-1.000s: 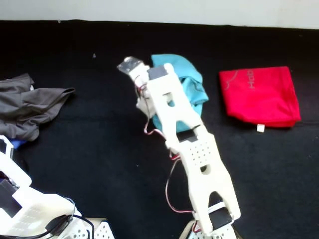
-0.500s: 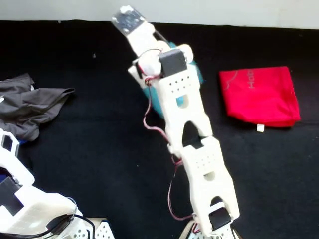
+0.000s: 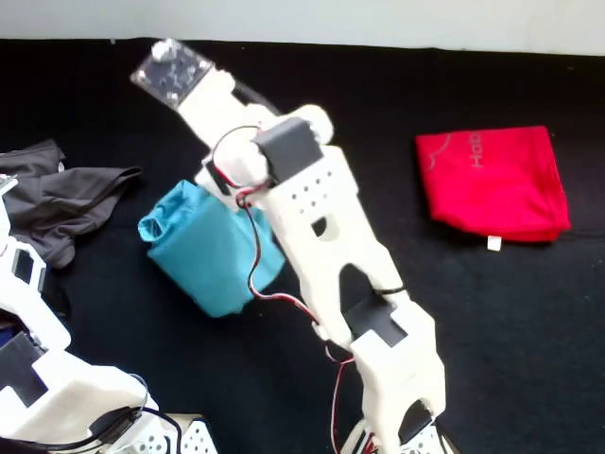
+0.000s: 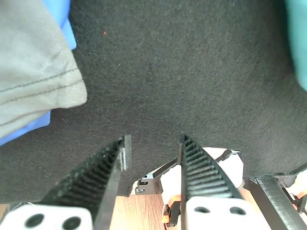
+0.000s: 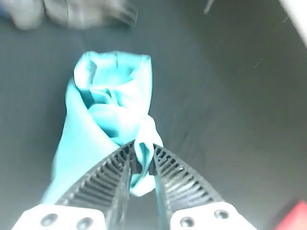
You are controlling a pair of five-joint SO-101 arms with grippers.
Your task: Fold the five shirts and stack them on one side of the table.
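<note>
Now right claw (image 5: pixel 142 160) clamped on fold of crumpled teal fabric shirt (image 3: pixel 213 248), bundle left of centre over black desk (image 3: pixel 492 322). Left claw (image 4: pixel 153 143) apart, empty, near-left. Shirt soft, light, limp; likely sags, bunches. Better hold: shoulder seams or hem corners.

There are four shirts: a teal shirt (image 3: pixel 213 251), a red shirt (image 3: pixel 492 180), a grey shirt (image 3: pixel 57 199), a blue shirt (image 4: pixel 60 24). There are two arms: left arm (image 3: pixel 43 388), right arm (image 3: pixel 321 236).
</note>
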